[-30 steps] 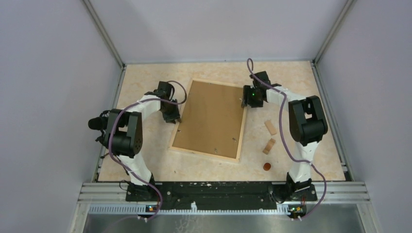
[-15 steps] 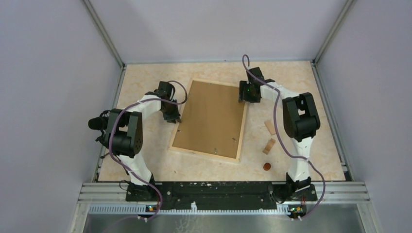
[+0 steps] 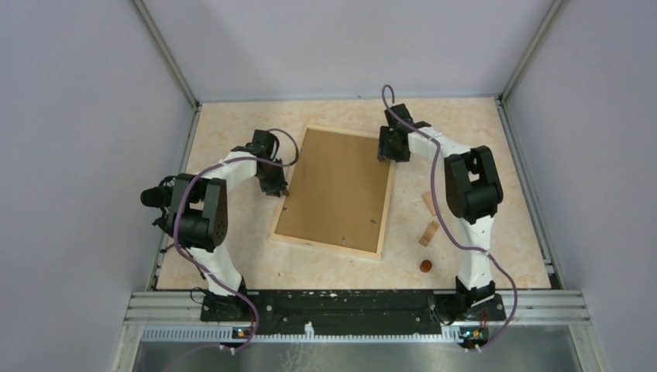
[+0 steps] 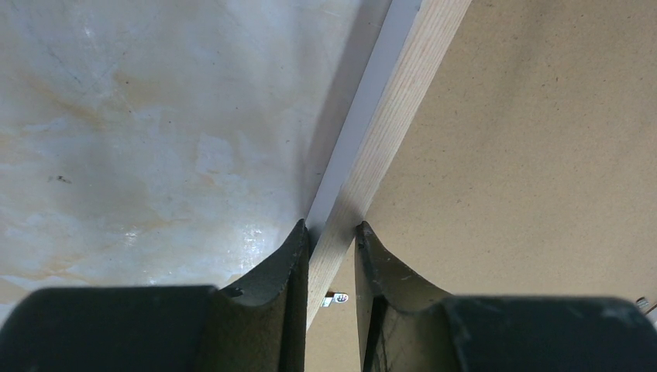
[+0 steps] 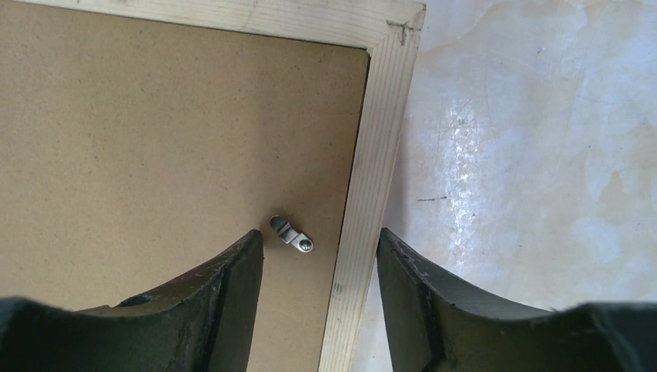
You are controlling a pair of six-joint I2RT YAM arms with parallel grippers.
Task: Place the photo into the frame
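Observation:
The pale wooden frame (image 3: 325, 246) lies flat mid-table with the photo (image 3: 335, 188) inside it, plain brown board back facing up. My left gripper (image 3: 279, 190) is shut on the frame's left slat (image 4: 395, 116), one finger on each side of it (image 4: 331, 226). At the far right corner, my right gripper (image 3: 387, 155) stands open. Its jaws (image 5: 319, 232) straddle the right slat (image 5: 380, 139), one over the board (image 5: 170, 132) and one over the table. A small metal clip (image 5: 292, 233) lies on the board between them. The photo's printed side is hidden.
Two small wooden blocks (image 3: 431, 203) (image 3: 428, 232) and a small brown disc (image 3: 425, 266) lie right of the frame, near the right arm. Grey walls enclose the table on three sides, and a metal rail (image 3: 356, 298) runs along the near edge.
My right gripper has moved along the frame's right slat toward its far right corner. The left arm and the frame have stayed in place.

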